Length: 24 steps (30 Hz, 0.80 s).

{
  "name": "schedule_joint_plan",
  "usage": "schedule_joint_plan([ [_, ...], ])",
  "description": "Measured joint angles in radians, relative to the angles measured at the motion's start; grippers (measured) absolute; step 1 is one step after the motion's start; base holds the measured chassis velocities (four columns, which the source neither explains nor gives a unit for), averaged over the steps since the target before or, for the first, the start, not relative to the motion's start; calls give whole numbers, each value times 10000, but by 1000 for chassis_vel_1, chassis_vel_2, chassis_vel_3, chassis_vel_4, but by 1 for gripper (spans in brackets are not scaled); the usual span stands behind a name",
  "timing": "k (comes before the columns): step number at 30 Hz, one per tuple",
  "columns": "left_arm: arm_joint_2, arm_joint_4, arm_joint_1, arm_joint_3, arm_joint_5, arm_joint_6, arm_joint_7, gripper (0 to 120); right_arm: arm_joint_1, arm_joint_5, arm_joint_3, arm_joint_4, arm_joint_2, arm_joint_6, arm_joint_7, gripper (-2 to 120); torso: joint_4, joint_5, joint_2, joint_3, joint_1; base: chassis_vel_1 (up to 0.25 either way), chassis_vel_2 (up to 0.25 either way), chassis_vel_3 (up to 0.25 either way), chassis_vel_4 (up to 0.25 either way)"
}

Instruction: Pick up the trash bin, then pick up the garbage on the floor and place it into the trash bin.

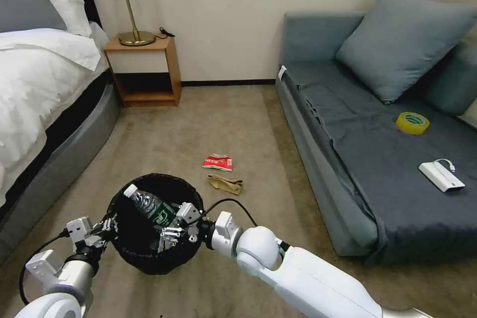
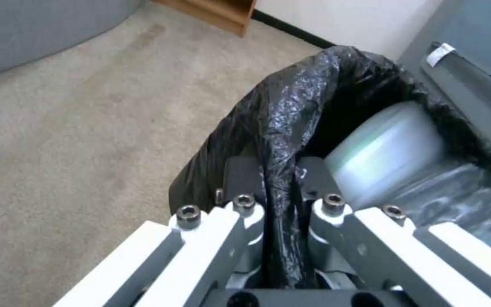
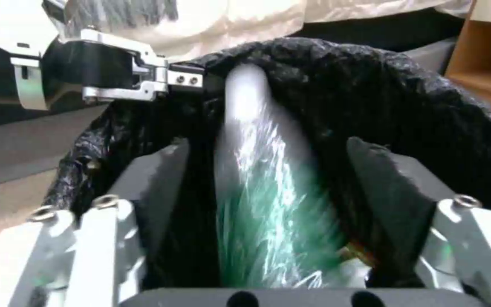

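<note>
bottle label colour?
Green, on the bottle in the trash bin; clearest in the head view.

Grey sofa, landmark. On its seat: yellow tape roll; white box with a cable, nearer the seat's front edge. Against its backrest: grey cushion. Across the carpet from it: wooden nightstand bearing a brass lamp; bed beyond.

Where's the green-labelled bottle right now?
In the head view the bottle lies inside the trash bin, cap toward the robot's left, between the open right end effector and the left end effector clamping the rim.
</note>
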Motion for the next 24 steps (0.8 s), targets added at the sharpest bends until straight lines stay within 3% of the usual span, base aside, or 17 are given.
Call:
schedule_joint_plan([
  [7,-128,-77,14,4,2,0,-21,4,-513,-385,622,439,-127,19,150,99,0,0,0,0,0,0,0,0,0],
  [13,-185,-110,55,-51,-17,-21,-12,4,-1221,-2196,1399,720,-222,658,703,100,0,2,0,0,0,0,0,0,0],
  [16,-260,-121,57,-72,75,-52,0,4,-2434,-3111,2557,1358,-577,1123,1335,100,-2,0,0,0,0,0,0,0,0],
  [24,-309,12,-114,-98,348,-112,-35,4,-4907,-4060,4945,1873,-101,2187,1522,100,-3,2,0,0,0,0,0,0,0],
])
